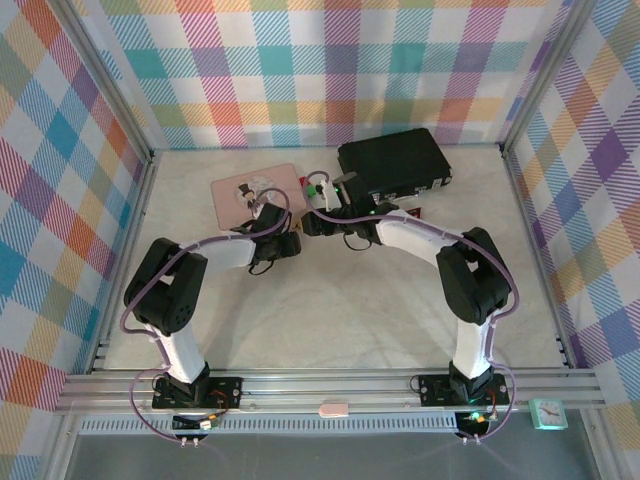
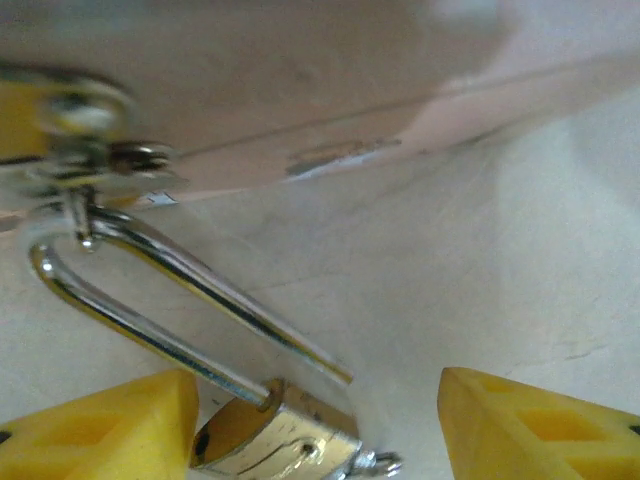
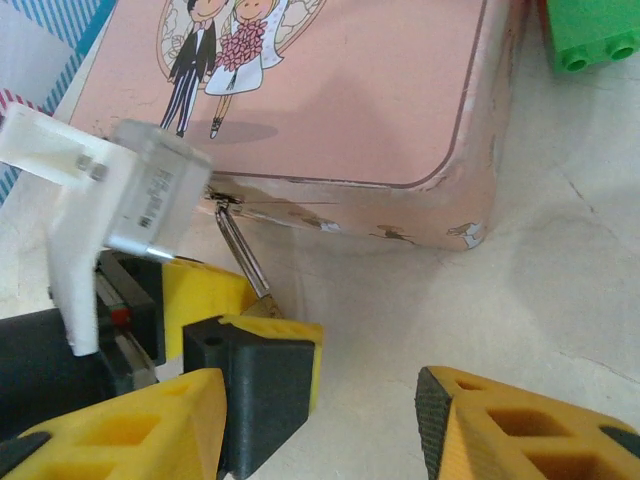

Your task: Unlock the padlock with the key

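Observation:
The padlock (image 2: 270,440) has a brass body and hangs by its silver shackle (image 2: 150,265) from the pink tin's (image 2: 300,90) hasp. One shackle leg ends free above the body; the other runs into it. A small silvery piece, apparently the key (image 2: 385,462), sticks out of the body's far end. My left gripper (image 2: 320,430) is open around the padlock, whose body lies against the left finger (image 2: 100,430), well clear of the right one. My right gripper (image 3: 320,420) is open just beside it, holding nothing. The shackle (image 3: 240,250) shows past the left gripper's fingers (image 3: 265,385).
The pink tin (image 1: 255,190) lies at the back left of the table, both grippers (image 1: 298,232) meeting at its near right corner. A black case (image 1: 393,160) sits behind the right arm. A green cube (image 3: 590,35) rests beside the tin.

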Action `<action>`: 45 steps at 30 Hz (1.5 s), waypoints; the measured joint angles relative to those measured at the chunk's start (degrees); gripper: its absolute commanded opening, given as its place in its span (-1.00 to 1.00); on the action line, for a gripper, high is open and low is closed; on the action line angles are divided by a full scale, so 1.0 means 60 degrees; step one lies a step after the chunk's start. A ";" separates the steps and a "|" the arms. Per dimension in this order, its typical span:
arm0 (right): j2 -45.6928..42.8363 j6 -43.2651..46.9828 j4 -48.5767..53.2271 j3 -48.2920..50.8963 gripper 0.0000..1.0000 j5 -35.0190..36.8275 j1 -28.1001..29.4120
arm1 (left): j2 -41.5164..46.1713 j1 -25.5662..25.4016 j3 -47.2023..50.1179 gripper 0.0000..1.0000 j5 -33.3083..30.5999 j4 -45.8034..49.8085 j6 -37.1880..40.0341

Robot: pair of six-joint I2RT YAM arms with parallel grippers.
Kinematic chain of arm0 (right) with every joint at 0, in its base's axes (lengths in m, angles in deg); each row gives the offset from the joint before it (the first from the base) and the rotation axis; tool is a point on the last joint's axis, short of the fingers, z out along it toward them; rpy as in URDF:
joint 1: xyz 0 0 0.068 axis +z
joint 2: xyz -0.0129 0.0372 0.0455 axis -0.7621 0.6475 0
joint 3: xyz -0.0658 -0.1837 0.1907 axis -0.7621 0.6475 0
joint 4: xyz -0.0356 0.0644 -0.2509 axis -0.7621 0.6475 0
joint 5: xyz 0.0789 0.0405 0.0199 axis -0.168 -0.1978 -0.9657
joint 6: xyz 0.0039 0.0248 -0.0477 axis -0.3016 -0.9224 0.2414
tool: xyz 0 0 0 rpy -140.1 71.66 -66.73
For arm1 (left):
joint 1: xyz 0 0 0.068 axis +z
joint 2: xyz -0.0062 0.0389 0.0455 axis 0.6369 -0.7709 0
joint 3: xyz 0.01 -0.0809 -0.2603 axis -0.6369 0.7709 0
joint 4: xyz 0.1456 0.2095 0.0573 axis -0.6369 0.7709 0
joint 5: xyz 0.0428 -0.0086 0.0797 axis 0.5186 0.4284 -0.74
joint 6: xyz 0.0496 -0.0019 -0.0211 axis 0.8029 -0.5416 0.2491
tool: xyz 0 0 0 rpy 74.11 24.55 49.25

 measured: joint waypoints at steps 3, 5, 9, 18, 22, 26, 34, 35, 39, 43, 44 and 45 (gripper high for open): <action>-0.0171 -0.0073 -0.0157 0.0178 0.07 0.0000 -0.0073 | -0.0157 -0.0025 -0.0233 0.28 -0.0106 0.0517 0.0514; -0.0208 -0.0091 -0.0248 0.0240 0.07 0.0004 -0.0073 | -0.0248 -0.0025 -0.0408 0.27 -0.0178 0.0823 0.0845; -0.0208 -0.0142 -0.0328 0.0262 0.07 0.0004 -0.0117 | -0.0466 -0.0025 -0.0750 0.21 -0.0306 0.1242 0.1490; -0.0208 -0.0262 -0.0317 0.0240 0.07 0.0004 -0.0288 | -0.0834 -0.0036 -0.1224 -0.02 -0.0368 0.1643 0.2652; -0.0208 -0.0353 -0.0321 0.0197 0.08 0.0000 -0.0353 | -0.0838 -0.0036 -0.1224 -0.13 -0.0361 0.1574 0.2878; -0.0208 -0.0393 -0.0302 0.0113 0.08 0.0004 -0.0393 | -0.0841 -0.0036 -0.1217 -0.33 -0.0372 0.1519 0.2954; 0.0233 -0.0732 -0.0248 -0.1140 0.10 0.0146 -0.0656 | -0.0736 -0.0040 -0.0962 -0.49 -0.0375 0.1053 0.2754; 0.0313 -0.0831 -0.0248 -0.1264 0.10 0.0142 -0.0739 | -0.0674 -0.0040 -0.0820 -0.50 -0.0375 0.0841 0.2648; 0.0812 -0.1311 -0.0284 -0.1759 0.10 -0.0055 -0.1129 | -0.0350 -0.0040 -0.0193 -0.51 -0.0372 -0.0036 0.2084; 0.1107 -0.1687 -0.0328 -0.1825 0.11 -0.0244 -0.1348 | 0.0029 -0.0040 0.0353 -0.52 -0.0459 -0.0721 0.1253; 0.1137 -0.1752 -0.0328 -0.1825 0.11 -0.0284 -0.1370 | 0.0095 -0.0040 0.0455 -0.52 -0.0525 -0.0874 0.1009; 0.1158 -0.1821 -0.0328 -0.1825 0.11 -0.0306 -0.1370 | 0.0153 -0.0040 0.0565 -0.52 -0.0627 -0.1049 0.0743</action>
